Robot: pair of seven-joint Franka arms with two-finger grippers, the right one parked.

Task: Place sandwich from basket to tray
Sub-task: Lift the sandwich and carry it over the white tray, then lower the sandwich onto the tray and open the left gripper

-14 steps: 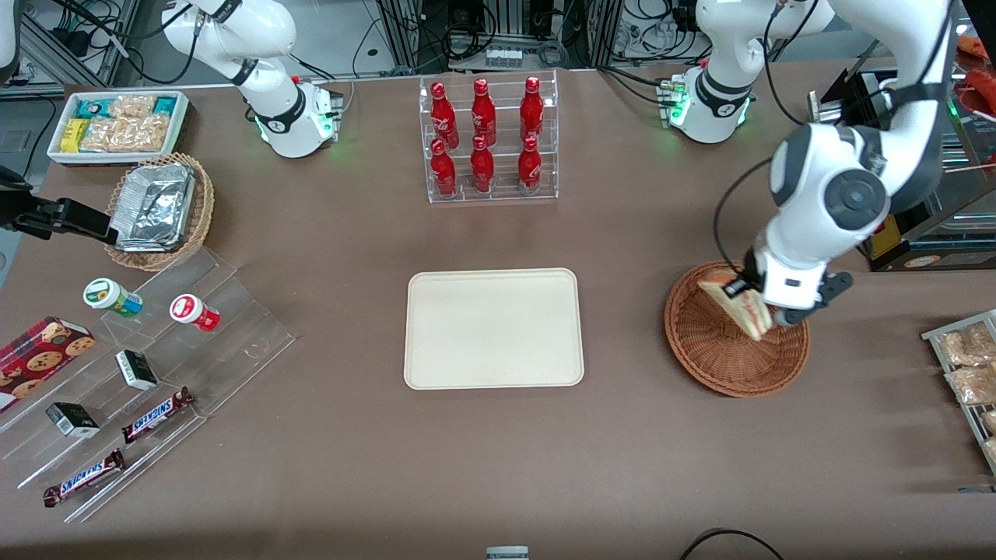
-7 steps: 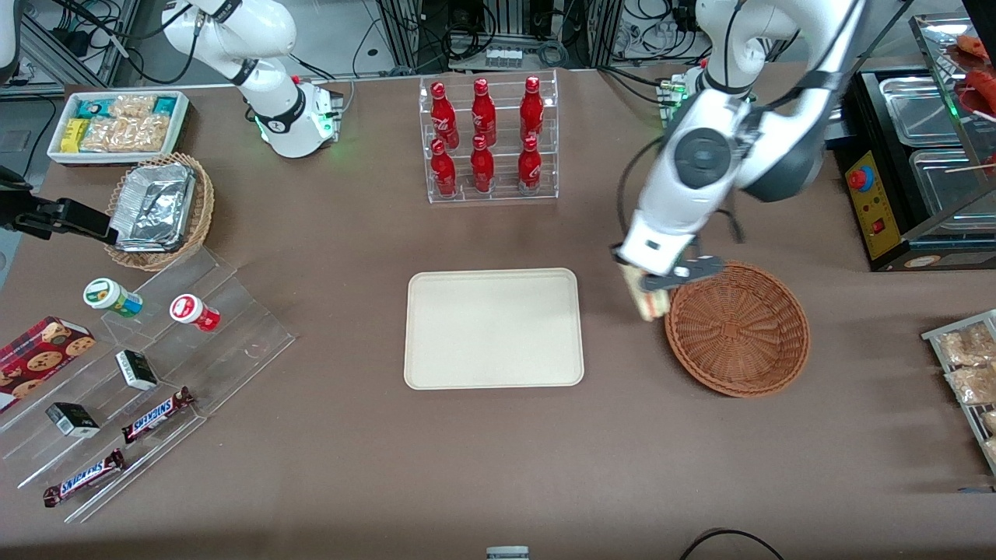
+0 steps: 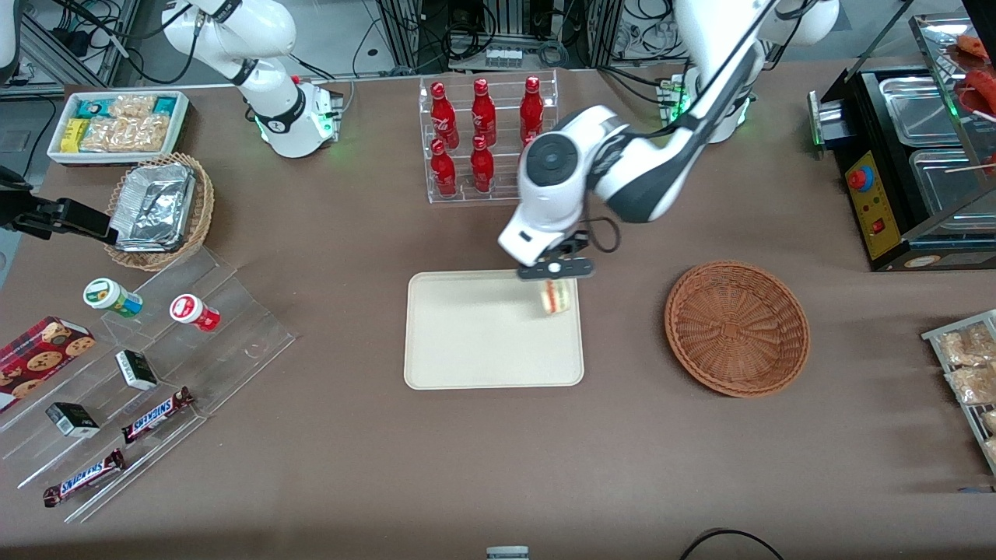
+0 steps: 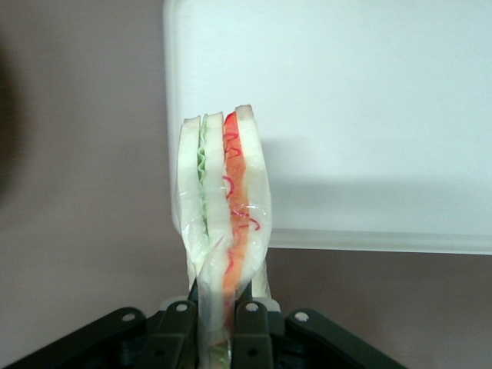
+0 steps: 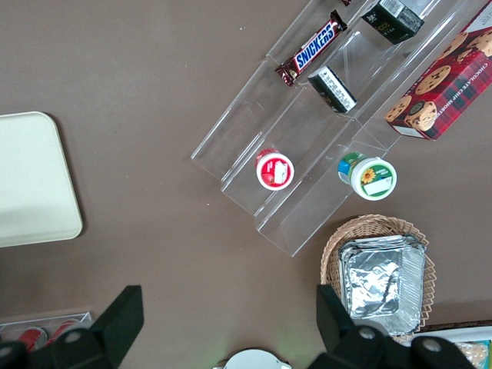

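My left gripper (image 3: 556, 274) is shut on the sandwich (image 3: 556, 296), a pale bread wedge with red-orange and green filling, and holds it above the cream tray (image 3: 467, 342), over the tray's corner nearest the bottle rack and toward the basket. In the left wrist view the sandwich (image 4: 223, 200) stands edge-on between the black fingers (image 4: 250, 330) of the gripper (image 4: 217, 323), with the tray's rim (image 4: 384, 240) below it. The reddish-brown wicker basket (image 3: 736, 327) lies beside the tray toward the working arm's end and holds nothing I can see.
A clear rack of red bottles (image 3: 487, 140) stands farther from the camera than the tray, close to the arm. A clear stepped display (image 3: 148, 373) with snack bars and cups, and a light wicker basket of foil trays (image 3: 159, 210), lie toward the parked arm's end.
The gripper lifted the sandwich out of the basket and carried it sideways across the table to above the tray's corner. The basket now looks empty.
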